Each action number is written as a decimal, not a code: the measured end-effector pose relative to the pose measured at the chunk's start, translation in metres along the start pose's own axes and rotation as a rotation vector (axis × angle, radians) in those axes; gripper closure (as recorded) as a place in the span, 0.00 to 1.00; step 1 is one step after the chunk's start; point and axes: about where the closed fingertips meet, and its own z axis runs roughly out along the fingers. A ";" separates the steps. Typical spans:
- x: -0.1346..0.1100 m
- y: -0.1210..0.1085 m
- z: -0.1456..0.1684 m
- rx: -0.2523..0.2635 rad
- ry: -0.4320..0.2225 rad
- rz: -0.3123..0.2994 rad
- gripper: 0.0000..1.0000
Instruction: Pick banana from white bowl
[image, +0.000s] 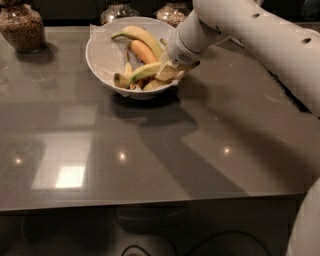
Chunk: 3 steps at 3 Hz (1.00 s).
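Note:
The white bowl (100, 52) with a paper liner stands at the back middle of the grey table. In it lies the long slender yellow-green banana (141, 73), slanting up to the right over smaller pieces. A shorter orange-tinted banana (143, 51) and a thick arched yellow banana (141, 36) lie behind it. My gripper (167, 72) reaches down over the bowl's right rim and sits on the slender banana, touching it. The white arm comes in from the upper right.
Three glass jars stand along the back edge: one at the far left (20, 27), two behind the bowl (117, 10) (172, 12). A dark strip (290, 95) lies along the table's right side. The table's front edge (150, 202) runs across the lower view.

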 end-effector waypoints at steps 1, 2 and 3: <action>-0.006 -0.002 -0.015 0.028 -0.008 0.003 1.00; -0.011 -0.004 -0.033 0.055 -0.024 0.011 1.00; -0.013 0.000 -0.056 0.083 -0.059 0.009 1.00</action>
